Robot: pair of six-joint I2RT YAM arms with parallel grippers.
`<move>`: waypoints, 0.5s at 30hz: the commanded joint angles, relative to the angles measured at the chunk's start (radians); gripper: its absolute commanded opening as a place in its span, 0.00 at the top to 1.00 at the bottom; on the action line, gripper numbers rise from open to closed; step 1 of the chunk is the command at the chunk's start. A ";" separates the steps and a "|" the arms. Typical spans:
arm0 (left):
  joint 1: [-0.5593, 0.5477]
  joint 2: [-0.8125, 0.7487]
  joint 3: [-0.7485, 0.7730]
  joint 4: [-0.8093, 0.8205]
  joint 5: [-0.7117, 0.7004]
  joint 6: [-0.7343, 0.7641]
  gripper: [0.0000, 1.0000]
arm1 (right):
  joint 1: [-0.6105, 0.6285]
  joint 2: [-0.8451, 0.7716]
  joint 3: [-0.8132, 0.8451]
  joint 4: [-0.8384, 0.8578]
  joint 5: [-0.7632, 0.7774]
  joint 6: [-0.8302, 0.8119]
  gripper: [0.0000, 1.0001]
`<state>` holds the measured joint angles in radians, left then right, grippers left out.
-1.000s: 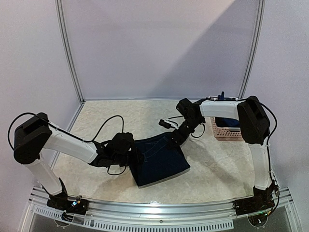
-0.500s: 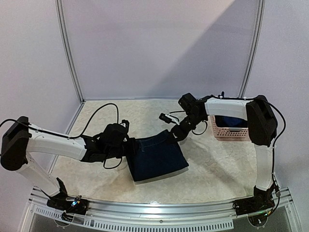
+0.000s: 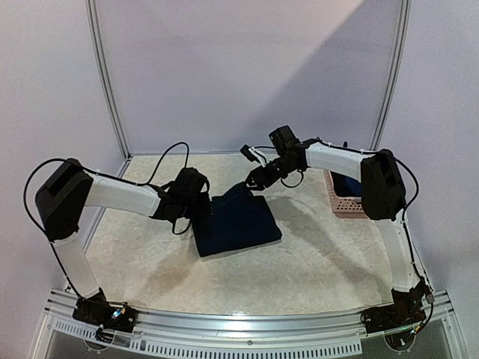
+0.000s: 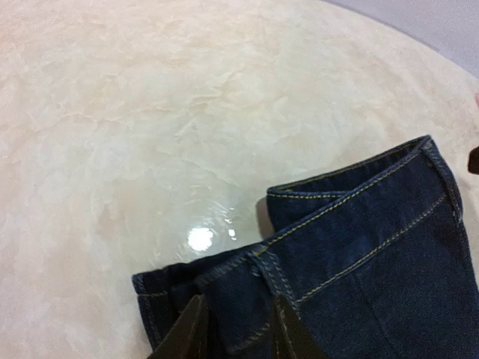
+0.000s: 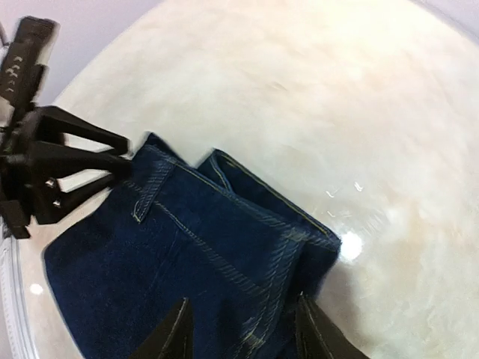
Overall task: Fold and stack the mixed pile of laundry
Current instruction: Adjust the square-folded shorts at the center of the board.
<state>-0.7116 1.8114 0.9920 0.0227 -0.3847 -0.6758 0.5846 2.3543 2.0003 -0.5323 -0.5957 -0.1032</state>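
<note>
Bare table (image 3: pixel 322 262) nearside of denim (image 3: pixel 239 224), left arm (image 3: pixel 120 196), right arm (image 3: pixel 337 158) over its far corners, pink basket (image 3: pixel 343 204) rightward

The folded dark navy denim piece (image 3: pixel 238 224) now lies farther back on the pale marbled table (image 3: pixel 322 262) than a second ago. The left gripper (image 4: pixel 238 303) and the right gripper (image 5: pixel 241 301) have both moved back with it, the right one ending above its far corner.
</note>
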 commanded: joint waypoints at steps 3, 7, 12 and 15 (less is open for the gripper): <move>-0.034 -0.095 0.025 -0.097 -0.095 0.023 0.58 | -0.022 -0.114 -0.147 0.023 0.086 0.025 0.46; -0.041 -0.192 -0.026 -0.148 -0.107 -0.025 0.53 | -0.018 -0.309 -0.325 0.094 0.060 0.018 0.45; -0.042 -0.299 -0.124 -0.187 0.045 -0.114 0.44 | 0.026 -0.465 -0.503 0.083 -0.023 -0.036 0.45; -0.039 -0.324 -0.151 -0.239 0.162 -0.146 0.36 | 0.036 -0.474 -0.551 0.064 -0.069 -0.073 0.46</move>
<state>-0.7471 1.5047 0.8871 -0.1104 -0.3786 -0.7570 0.5961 1.8908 1.5204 -0.4652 -0.5888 -0.1181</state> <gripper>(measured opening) 0.618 0.548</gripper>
